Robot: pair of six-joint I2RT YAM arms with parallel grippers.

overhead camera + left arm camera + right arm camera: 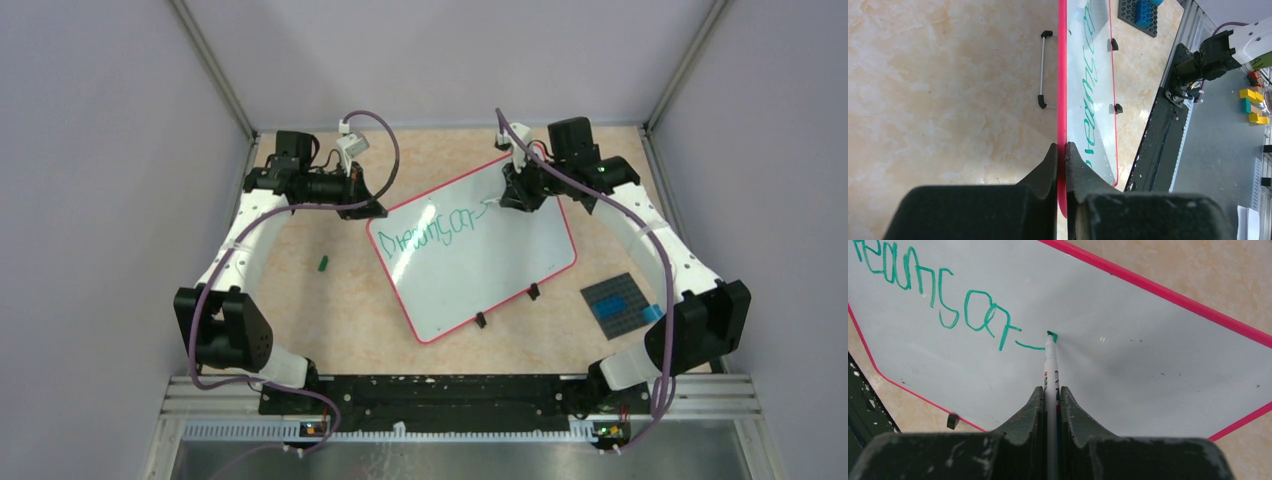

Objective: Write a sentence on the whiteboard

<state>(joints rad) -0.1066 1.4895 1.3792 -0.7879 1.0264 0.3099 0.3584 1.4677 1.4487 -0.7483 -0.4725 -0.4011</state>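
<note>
From the top, the whiteboard (pixel 480 270) sits turned at an angle in the middle of the table (pixel 330 310), with green writing (pixel 432 225) near its far edge. In the left wrist view, the left gripper (pixel 1061 150) is pinched tight on the whiteboard's red rim (pixel 1062 75). In the right wrist view, the right gripper (pixel 1050 392) squeezes a pen (pixel 1050 360), and its green tip touches the whiteboard

**Robotics laboratory test cell.** Plain lilac-grey partition walls (pixel 100 150), joined by aluminium corner posts (pixel 215 70), enclosed a beige marbled bench (pixel 300 320). Two white, cable-draped arms (pixel 245 235) were bolted to a black mounting rail (pixel 450 390) on slotted aluminium extrusion (pixel 210 395). A studded grey baseplate (pixel 625 290) lay on the bench, and loose coloured building blocks (pixel 1252 105) lay beyond the rail.
</note>
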